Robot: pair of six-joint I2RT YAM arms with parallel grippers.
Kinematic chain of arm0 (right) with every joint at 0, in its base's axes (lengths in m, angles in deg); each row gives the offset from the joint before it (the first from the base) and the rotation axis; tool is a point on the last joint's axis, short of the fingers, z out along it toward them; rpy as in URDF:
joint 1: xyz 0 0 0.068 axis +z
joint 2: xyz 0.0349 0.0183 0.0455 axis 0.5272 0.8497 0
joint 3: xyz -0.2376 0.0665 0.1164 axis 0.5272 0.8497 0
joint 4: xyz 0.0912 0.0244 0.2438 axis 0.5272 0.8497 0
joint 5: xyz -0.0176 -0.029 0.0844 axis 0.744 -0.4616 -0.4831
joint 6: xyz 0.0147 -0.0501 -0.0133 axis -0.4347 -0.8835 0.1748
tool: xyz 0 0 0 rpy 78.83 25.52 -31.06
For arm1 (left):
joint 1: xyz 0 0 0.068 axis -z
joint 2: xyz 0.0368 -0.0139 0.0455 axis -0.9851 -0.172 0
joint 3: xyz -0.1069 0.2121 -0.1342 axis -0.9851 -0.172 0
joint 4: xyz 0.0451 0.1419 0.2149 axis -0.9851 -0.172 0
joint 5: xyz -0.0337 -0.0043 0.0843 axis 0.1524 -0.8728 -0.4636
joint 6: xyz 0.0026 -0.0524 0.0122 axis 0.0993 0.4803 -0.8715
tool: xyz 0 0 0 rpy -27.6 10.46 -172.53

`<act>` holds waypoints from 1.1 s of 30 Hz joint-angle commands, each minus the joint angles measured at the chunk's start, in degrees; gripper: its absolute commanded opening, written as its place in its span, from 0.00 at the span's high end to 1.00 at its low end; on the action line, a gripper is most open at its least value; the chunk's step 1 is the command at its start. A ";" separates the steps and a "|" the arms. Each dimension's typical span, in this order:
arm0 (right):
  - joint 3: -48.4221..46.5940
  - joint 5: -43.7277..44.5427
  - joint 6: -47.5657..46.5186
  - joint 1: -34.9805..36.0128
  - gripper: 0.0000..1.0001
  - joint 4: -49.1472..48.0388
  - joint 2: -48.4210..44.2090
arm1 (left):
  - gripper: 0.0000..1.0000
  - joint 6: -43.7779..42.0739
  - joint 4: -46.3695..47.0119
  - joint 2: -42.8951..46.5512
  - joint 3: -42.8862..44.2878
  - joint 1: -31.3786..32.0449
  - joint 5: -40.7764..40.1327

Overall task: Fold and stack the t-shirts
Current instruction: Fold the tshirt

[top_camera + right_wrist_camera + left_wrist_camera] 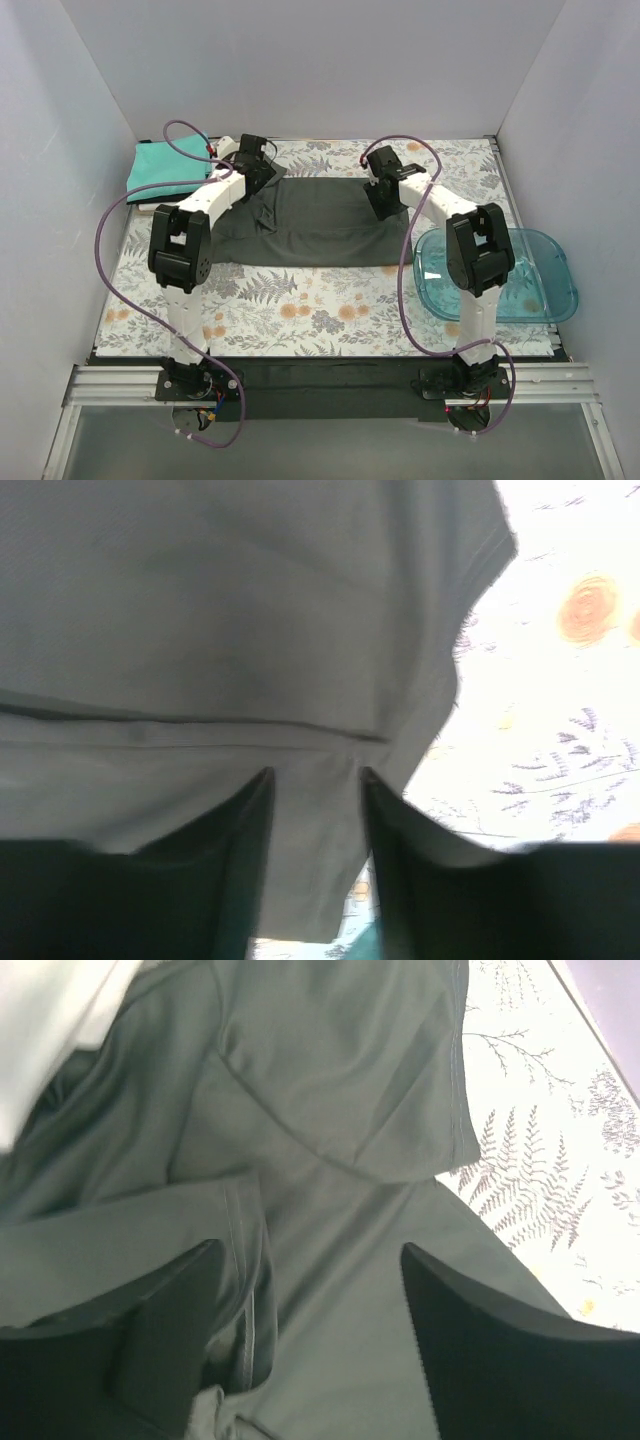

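Observation:
The dark charcoal-grey t-shirt lies spread across the far middle of the table. My left gripper is at its far left corner. In the left wrist view it is open, jaws wide apart just above the rumpled sleeve and hem. My right gripper is at the shirt's right edge. In the right wrist view it is half open over the charcoal cloth, which shows between the fingers. A folded teal t-shirt lies at the far left. The black and cream-white shirts are not clearly visible.
A translucent blue-green plastic tub stands at the right edge of the table. The floral tablecloth covers the table. White walls close in the back and both sides. Purple cables loop off both arms.

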 commanded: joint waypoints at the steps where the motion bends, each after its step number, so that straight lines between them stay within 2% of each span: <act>1: -3.09 3.67 -1.06 -0.43 0.33 -0.16 -3.73 | 0.27 -2.23 -5.22 0.84 6.21 -0.65 -0.54; 2: -2.65 3.41 -0.88 -0.43 0.06 -0.33 -4.79 | 0.25 -2.41 -5.49 2.14 6.04 -0.65 -0.10; 3: -1.95 2.97 -0.53 -0.34 0.02 -0.51 -5.85 | 0.24 -2.06 -5.49 3.11 3.86 -0.65 0.43; 5: 1.30 -0.52 0.17 -0.25 0.02 -1.64 -9.19 | 0.22 -1.62 -4.79 5.83 0.61 -0.65 2.97; 10: 11.83 -13.26 1.23 2.55 0.02 -6.74 -16.57 | 0.21 -1.09 1.70 14.89 -15.03 0.57 11.05; 14: 16.32 -14.26 1.84 4.40 0.02 -8.59 -19.56 | 0.20 0.05 2.33 16.66 -19.27 1.98 9.59; 19: 20.46 -13.38 3.87 4.76 0.02 -9.56 -23.08 | 0.20 -0.03 4.08 12.46 -18.40 2.07 9.75; 24: 23.10 -8.55 3.87 4.76 0.02 -9.48 -25.19 | 0.20 -0.83 3.91 7.09 -13.83 2.42 11.07; 33: 23.37 -5.38 3.87 4.76 0.02 -9.65 -25.90 | 0.21 -0.39 4.09 2.77 -8.99 3.83 10.55</act>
